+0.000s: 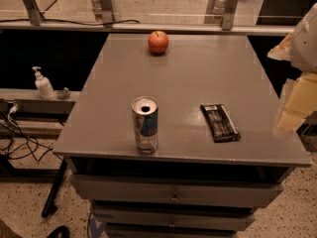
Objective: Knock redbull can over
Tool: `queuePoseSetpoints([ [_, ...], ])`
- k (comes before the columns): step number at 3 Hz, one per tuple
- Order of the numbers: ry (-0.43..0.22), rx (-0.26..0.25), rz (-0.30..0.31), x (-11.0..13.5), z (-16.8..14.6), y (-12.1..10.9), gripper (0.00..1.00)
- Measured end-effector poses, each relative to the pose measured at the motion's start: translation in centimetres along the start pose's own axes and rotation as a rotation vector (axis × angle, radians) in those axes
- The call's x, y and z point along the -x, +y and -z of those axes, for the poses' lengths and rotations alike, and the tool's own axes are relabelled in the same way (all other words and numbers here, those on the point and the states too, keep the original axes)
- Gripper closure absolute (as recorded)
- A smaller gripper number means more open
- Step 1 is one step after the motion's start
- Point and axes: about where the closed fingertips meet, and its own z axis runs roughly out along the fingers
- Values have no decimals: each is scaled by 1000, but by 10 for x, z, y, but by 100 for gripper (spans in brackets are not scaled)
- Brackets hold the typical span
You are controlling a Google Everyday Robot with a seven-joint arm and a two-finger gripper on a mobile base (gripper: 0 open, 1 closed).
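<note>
Okay, slim silver-and-blue metal redbull can [145,124] stood upright and free at the near edge of the grey table [198,73], so a side push should tip it. My gripper [295,100] hung beyond the right edge, well apart; wide or narrow, couldn't tell.

From where I stand, the robot's arm [304,41] comes in at three o'clock, pale and bulky. Its gripper [293,105] hangs between two and three o'clock, partly cut off.
</note>
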Motion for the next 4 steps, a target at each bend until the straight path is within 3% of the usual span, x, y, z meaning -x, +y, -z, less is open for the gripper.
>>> queuePoseSetpoints([
  [1,0,0,0,0,0,0,0],
  [2,-85,8,-48,2,-10,1,0],
  [4,-415,33,-168,40,-55,23,0],
])
